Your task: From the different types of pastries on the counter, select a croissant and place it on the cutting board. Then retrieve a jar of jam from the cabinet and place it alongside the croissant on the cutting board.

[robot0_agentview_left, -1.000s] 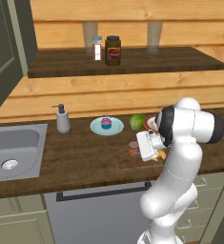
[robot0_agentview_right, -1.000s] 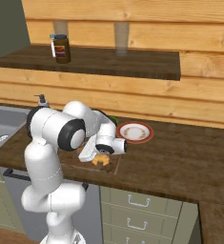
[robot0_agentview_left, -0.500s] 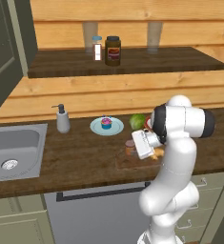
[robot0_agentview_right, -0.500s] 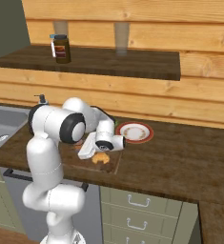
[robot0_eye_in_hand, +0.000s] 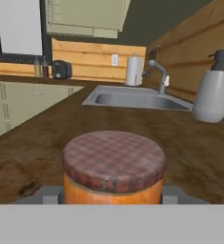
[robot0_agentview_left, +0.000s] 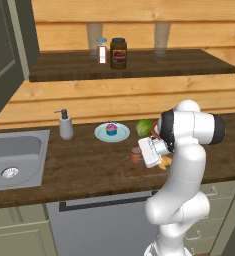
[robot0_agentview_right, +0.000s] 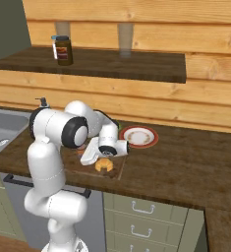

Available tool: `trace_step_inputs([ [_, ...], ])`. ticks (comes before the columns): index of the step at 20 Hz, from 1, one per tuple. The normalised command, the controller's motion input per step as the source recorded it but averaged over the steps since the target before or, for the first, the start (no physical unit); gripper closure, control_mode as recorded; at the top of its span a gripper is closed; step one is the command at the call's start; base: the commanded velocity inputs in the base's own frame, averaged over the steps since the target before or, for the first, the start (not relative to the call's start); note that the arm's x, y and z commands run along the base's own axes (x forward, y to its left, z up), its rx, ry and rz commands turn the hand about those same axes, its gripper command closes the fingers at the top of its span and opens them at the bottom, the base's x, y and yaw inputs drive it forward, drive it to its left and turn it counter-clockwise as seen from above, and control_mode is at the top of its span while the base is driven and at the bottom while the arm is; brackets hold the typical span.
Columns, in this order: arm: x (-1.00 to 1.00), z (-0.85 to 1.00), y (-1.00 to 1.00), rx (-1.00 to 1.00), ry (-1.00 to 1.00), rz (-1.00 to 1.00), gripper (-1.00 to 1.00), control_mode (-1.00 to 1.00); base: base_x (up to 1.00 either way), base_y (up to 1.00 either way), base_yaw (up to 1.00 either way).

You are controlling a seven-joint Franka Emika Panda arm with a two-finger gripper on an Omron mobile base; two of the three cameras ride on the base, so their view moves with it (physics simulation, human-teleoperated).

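The counter [robot0_agentview_left: 89, 170] of dark wood is shown with the sink [robot0_agentview_left: 11, 160] set into its left end and a shelf [robot0_agentview_right: 102, 64] fixed to the plank wall above. The arm [robot0_agentview_left: 189, 150] is bent low over the cutting board [robot0_agentview_right: 118, 170], which lies at the counter's front edge. A soap dispenser [robot0_eye_in_hand: 212, 93] is seen beside the sink, with a blue plate [robot0_agentview_left: 112, 132] bearing a small cake to its right and a green round object [robot0_agentview_left: 145, 127] further right. A red-rimmed plate [robot0_agentview_right: 139, 136] sits just behind the board. The croissant [robot0_agentview_right: 104, 165] lies on the board. The gripper [robot0_eye_in_hand: 112, 194] is clamped on the jam [robot0_eye_in_hand: 113, 167], whose checked lid faces the hand camera, a finger [robot0_eye_in_hand: 49, 195] showing at either side; the jam is held at the board's left end, whether touching it cannot be told. A dark jar [robot0_agentview_left: 118, 53] stands on the shelf
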Motion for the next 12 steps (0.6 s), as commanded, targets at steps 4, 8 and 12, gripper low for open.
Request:
trace_step_inputs([
  [4, -0.16, 0.0, 0.0, 0.0, 0.0, 0.01, -1.0, -1.0, 0.0, 0.0, 0.0],
  [8, -0.2, 0.26, 0.0, 0.0, 0.0, 0.0, -1.0, -1.0, 0.0, 0.0, 0.0],
  [12, -0.16, 0.95, 0.0, 0.0, 0.0, 0.0, -1.0, -1.0, 0.0, 0.0, 0.0],
])
